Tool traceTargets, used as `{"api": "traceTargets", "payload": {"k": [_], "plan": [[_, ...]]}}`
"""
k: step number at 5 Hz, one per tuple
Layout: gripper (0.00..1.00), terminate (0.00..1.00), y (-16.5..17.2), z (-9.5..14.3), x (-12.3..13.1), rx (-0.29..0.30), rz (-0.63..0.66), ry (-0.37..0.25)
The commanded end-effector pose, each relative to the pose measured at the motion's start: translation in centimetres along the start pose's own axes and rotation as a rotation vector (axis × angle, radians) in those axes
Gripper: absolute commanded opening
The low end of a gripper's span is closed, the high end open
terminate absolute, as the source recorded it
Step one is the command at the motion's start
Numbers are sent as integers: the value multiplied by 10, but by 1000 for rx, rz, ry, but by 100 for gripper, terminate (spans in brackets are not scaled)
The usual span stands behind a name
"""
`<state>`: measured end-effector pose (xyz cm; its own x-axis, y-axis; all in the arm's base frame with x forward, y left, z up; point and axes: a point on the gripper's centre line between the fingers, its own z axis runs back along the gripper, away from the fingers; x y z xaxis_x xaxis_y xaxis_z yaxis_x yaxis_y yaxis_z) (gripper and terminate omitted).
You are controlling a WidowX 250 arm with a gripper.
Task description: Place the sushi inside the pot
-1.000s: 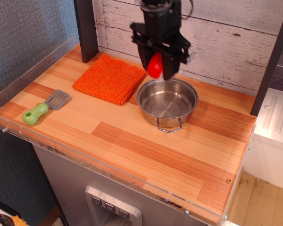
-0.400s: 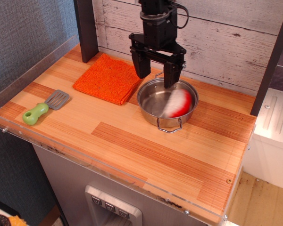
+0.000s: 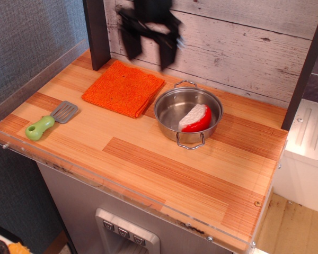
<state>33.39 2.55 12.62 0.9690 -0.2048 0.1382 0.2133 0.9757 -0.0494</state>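
Note:
The sushi [image 3: 197, 118], red top over a white base, lies on its side inside the shiny steel pot [image 3: 169, 107], leaning toward the pot's right wall. The pot stands on the wooden counter with one wire handle at the front and one at the back. My gripper [image 3: 148, 52] is open and empty, raised above the counter's back edge, up and to the left of the pot, over the far corner of the orange cloth. It is blurred by motion.
An orange woven cloth [image 3: 122, 87] lies left of the pot. A green-handled spatula [image 3: 49, 121] lies near the counter's left edge. A dark post [image 3: 97, 32] stands at the back left. A clear plastic rim [image 3: 122, 188] runs along the front edge.
One second ago my gripper held the sushi above the pot. It opened, the sushi dropped into the pot and settled, and the gripper rose and moved left.

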Motion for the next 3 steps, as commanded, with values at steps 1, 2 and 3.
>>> {"api": "traceTargets", "payload": {"k": [1,2,3], "plan": [[100,0,33,18,-19,41,79,-52],[100,0,33,18,-19,41,79,-52],[100,100,33,18,-19,41,79,-52]]}}
